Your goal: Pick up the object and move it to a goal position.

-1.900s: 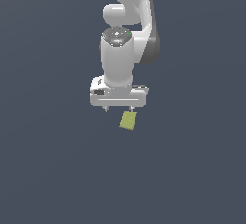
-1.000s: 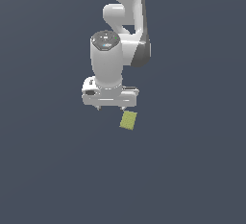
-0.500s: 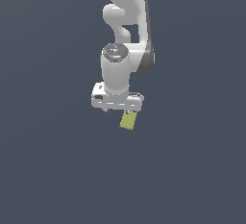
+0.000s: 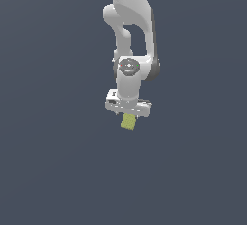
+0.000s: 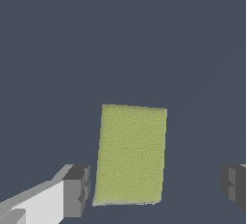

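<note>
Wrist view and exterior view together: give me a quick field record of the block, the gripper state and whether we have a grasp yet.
object: olive yellow-green block, lying flat on the dark surface
gripper: open, a finger on either side of the block
contact: none visible; a gap shows on both sides, wider on one
grasp: not yet made
exterior view: gripper directly over the block, partly covering it
goal marker: none visible

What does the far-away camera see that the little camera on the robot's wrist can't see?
Only the exterior view shows the white robot arm reaching down, with its white tool just above the small olive yellow-green rectangular block.

Only the wrist view shows the tool's dark grey fingertips spread wide on either side of the block, not touching it, and the block's speckled, sponge-like surface.

Both show the same block on the plain dark grey floor.
</note>
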Available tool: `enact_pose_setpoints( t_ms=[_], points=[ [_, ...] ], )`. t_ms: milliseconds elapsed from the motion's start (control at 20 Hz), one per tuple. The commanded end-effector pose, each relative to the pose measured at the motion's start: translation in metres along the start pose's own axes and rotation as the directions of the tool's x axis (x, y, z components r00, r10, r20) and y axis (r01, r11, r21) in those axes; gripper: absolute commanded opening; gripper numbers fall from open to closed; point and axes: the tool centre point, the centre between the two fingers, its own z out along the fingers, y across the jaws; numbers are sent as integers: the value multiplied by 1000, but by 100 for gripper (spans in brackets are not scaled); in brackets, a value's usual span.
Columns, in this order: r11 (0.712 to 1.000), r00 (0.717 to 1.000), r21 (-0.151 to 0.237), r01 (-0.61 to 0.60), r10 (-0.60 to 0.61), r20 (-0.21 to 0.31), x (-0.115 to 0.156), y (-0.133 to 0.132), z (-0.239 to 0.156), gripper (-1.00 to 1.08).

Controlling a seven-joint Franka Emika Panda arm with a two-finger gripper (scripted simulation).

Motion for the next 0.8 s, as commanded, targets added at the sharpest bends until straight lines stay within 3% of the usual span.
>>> enact_pose_setpoints(
  t_ms=[0,750],
  points=[
    [1000,1000,2,-23,23,0,-6,-5,10,100],
    [999,999,3,-45,45,3,-14,-11,36,100]
  ],
)
